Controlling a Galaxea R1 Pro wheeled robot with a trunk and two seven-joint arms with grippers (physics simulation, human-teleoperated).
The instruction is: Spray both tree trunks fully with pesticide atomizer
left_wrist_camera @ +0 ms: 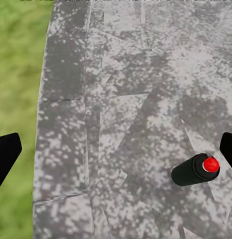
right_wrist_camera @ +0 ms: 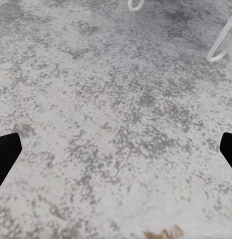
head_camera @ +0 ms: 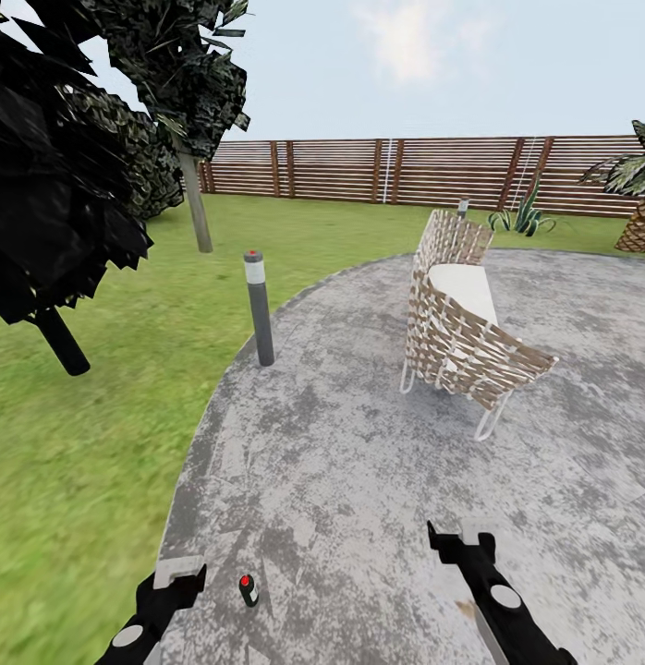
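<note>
- Low over the grey paving (head_camera: 359, 480), the left pincer (head_camera: 179, 577) is released, its fingers (left_wrist_camera: 6, 154) spread wide and holding nothing.
- Likewise the right pincer (head_camera: 461, 543) is released and empty.
- Just beside the left pincer, near the paving's grass-side edge, the pesticide atomizer (head_camera: 249, 589) stands upright.
- Farther out stand a bollard light (head_camera: 259, 309) and a woven chair (head_camera: 461, 319); lawn (head_camera: 73, 443) borders the paving, with a fence (head_camera: 424, 171) behind.

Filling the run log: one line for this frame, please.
scene: grey paving beside lawn | small dark bottle, red cap, standing upright on paving | left claw open, beside it | right claw open, empty | wicker chair ahead
</note>
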